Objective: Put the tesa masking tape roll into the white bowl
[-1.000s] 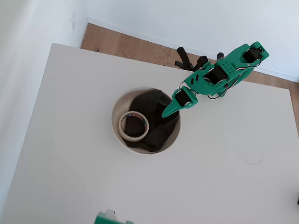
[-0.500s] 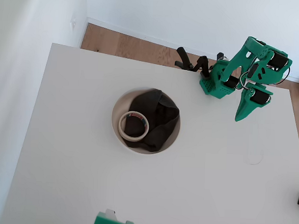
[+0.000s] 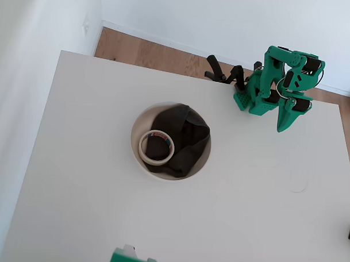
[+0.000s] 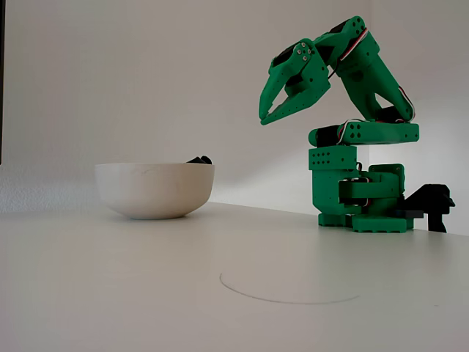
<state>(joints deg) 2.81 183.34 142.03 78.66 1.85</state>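
Observation:
The tesa masking tape roll (image 3: 157, 146), a cream ring with a red-and-blue inner label, lies flat inside the white bowl (image 3: 136, 158) at its left side, on a dark grey cloth (image 3: 186, 137). In the fixed view the bowl (image 4: 154, 189) stands left of the green arm, with a bit of the cloth (image 4: 198, 159) showing over its rim. My green gripper (image 3: 283, 124) is folded back near the arm's base, far right of the bowl and high above the table. Its fingers are together with nothing between them (image 4: 265, 116).
The arm's base (image 4: 357, 198) stands at the table's far edge with a black clamp (image 3: 220, 72) beside it. A thin pencilled circle (image 4: 289, 286) marks the white table to the right of the bowl. A green part (image 3: 133, 259) pokes in at the bottom edge.
The gripper has pulled away from over the bowl's right rim, swung right and folded back toward the arm's base. The tape roll stays still in the bowl.

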